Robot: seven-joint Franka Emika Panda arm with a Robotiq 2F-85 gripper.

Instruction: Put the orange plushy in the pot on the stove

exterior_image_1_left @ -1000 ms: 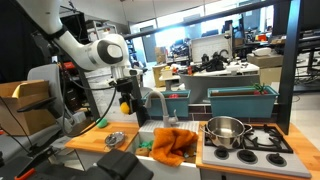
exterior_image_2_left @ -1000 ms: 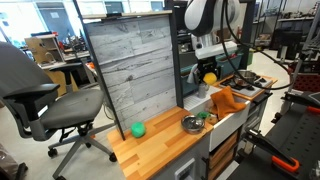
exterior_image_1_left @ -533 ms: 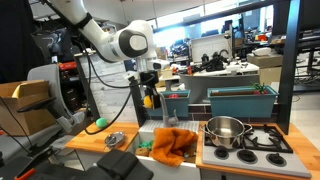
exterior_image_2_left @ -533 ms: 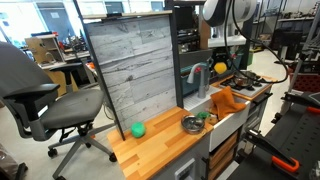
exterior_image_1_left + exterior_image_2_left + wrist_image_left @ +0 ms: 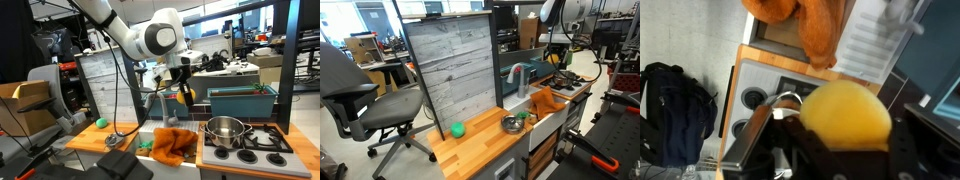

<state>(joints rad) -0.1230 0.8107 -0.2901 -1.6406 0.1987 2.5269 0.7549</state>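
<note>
The orange plushy (image 5: 845, 115) is a round yellow-orange ball that fills part of the wrist view, clamped between my gripper's (image 5: 845, 128) dark fingers. In an exterior view the gripper (image 5: 185, 98) holds the plushy (image 5: 186, 95) in the air above the sink, left of and higher than the steel pot (image 5: 225, 129), which stands on the stove (image 5: 258, 142). The pot's rim (image 5: 787, 98) shows partly behind the plushy in the wrist view. In an exterior view the gripper (image 5: 557, 60) hangs over the far end of the counter; the pot is hard to make out there.
An orange cloth (image 5: 172, 144) lies in the sink below the gripper, next to a faucet (image 5: 158, 101). A teal bin (image 5: 240, 99) stands behind the stove. A green ball (image 5: 100, 122) and a small metal bowl (image 5: 115, 139) sit on the wooden counter. A dark backpack (image 5: 675, 95) lies on the floor.
The arm has swung with the plushy from over the wooden counter, past the faucet, toward the stove and pot. The grip on the plushy is unchanged.
</note>
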